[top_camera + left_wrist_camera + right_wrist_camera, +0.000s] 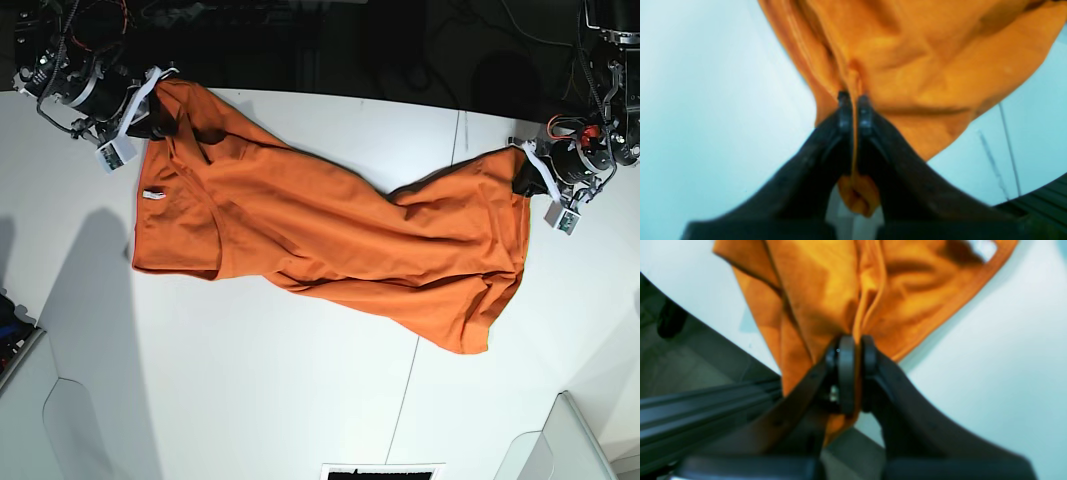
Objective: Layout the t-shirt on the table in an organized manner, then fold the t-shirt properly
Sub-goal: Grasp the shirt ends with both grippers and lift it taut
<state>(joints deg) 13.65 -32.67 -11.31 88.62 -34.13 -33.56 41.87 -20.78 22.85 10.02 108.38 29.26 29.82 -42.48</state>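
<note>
L gripper (pixel 854 100) was clamped on a pinch of the t-shirt (pixel 330 235) at the hem end, near the table's (pixel 250 400) far right edge. R gripper (pixel 855 343) was clamped on the shoulder/collar end, near the far left corner. Shirt lay stretched across the table w/ its middle twisted and creased. Cloth looked light, soft and limp, so it would likely sag and bunch; corners and hems seemed the best grip spots.

t-shirt (pixel 330 230): soft matt orange cloth | table (pixel 250 380): smooth matt white | gripper fingers (pixel 843 113): black plastic
</note>
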